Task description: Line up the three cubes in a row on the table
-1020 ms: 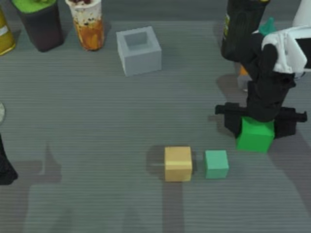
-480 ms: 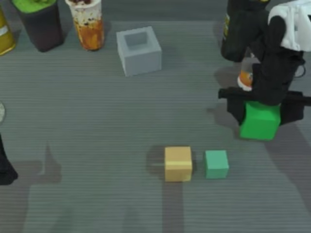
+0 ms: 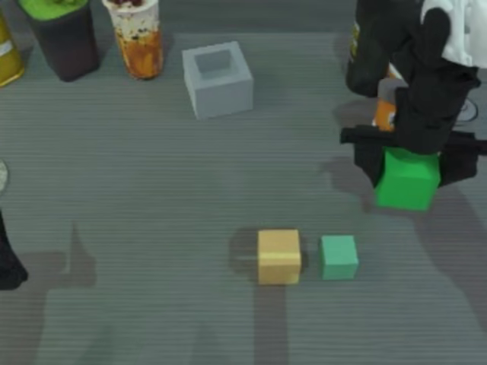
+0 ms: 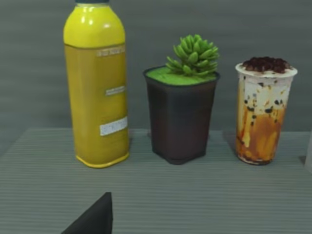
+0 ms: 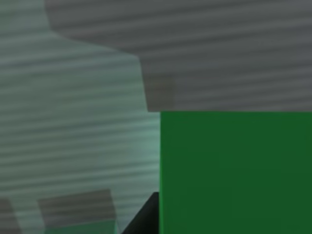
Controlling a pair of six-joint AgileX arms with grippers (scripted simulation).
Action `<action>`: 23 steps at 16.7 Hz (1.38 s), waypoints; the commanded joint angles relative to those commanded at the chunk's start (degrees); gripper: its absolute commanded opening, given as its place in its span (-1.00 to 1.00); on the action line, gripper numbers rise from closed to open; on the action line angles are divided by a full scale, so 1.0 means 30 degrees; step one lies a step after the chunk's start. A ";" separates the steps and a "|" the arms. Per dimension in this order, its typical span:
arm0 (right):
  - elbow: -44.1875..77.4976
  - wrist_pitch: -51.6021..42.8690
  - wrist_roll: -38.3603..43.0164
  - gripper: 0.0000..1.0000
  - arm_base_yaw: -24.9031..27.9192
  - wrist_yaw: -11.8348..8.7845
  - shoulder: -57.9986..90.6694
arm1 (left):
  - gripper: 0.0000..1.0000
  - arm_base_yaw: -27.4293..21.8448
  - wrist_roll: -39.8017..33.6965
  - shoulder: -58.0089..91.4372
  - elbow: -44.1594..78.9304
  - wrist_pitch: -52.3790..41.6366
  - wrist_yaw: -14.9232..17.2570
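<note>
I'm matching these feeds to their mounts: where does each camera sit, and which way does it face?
Top view: above the table, looking down; right gripper holds the bright green cube.
Left wrist view: low, facing the yellow bottle, potted plant and drink cup; a dark gripper part shows.
Right wrist view: close on the cube.
Shared: top and right wrist views both show that cube.

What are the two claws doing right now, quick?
Right gripper: closed on the bright green cube, raised over the table's right side.
Left gripper: parked at the left edge; cannot be told.
</note>
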 joint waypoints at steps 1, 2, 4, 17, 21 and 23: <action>0.0440 -0.0268 0.0259 -1.00 0.0336 0.0009 0.0332 | 1.00 0.0000 0.0000 0.0000 0.0000 0.0000 0.0000; 0.1065 -0.0635 0.0618 -1.00 0.0788 0.0019 0.0782 | 1.00 0.0000 0.0000 0.0000 0.0000 0.0000 0.0000; 0.2928 -0.1642 0.1610 -1.00 0.2015 0.0044 0.1993 | 1.00 0.0000 0.0000 0.0000 0.0000 0.0000 0.0000; 1.8124 -0.8459 0.8548 -1.00 1.1131 0.0154 0.9558 | 1.00 0.0000 0.0000 0.0000 0.0000 0.0000 0.0000; 1.8163 -0.8443 0.8606 -1.00 1.1130 0.0128 0.9525 | 1.00 0.0000 0.0000 0.0000 0.0000 0.0000 0.0000; 1.7846 -0.8130 0.8586 -1.00 1.1132 0.0136 0.9466 | 1.00 0.0000 0.0000 0.0000 0.0000 0.0000 0.0000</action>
